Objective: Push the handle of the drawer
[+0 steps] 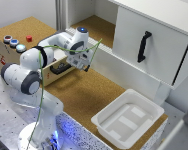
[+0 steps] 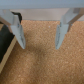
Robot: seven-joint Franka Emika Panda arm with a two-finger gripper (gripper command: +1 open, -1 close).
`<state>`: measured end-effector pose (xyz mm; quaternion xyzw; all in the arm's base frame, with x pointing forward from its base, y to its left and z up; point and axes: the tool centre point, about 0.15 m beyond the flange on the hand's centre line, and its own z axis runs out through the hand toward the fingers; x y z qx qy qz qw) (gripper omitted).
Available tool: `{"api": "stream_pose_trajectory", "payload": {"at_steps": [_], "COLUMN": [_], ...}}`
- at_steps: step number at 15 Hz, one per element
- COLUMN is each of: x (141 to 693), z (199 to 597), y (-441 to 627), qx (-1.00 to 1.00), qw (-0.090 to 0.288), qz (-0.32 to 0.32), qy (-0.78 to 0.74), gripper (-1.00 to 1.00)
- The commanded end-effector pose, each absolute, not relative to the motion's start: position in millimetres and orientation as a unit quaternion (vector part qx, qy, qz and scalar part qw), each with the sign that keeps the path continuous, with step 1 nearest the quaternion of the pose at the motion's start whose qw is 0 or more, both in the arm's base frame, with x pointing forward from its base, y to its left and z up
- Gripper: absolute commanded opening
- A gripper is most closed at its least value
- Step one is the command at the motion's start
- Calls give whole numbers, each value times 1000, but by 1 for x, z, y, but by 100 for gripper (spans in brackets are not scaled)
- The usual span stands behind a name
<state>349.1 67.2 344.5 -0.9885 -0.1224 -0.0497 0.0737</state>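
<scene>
A shallow white rectangular plastic tray (image 1: 128,118) rests on the brown cork-topped bench (image 1: 86,95) toward the exterior view's right. Behind it stands a large white cabinet (image 1: 154,37) with a black vertical pull (image 1: 143,46).

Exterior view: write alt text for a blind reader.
A white robot arm reaches over a cork tabletop, its gripper near the black handle of a small wooden drawer. A white tray sits nearby.
</scene>
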Motion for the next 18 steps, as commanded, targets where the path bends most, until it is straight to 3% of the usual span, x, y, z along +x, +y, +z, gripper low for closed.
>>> {"api": "stream_pose_trajectory", "payload": {"at_steps": [1, 10, 18], "x": [364, 359, 356], "z": [305, 303, 316], "y": [107, 196, 266], "qx": [-990, -991, -982], "qw": [60, 45, 94], "qz": [-58, -72, -88], "qy": [-110, -100, -136], "gripper": [-100, -100, -100]}}
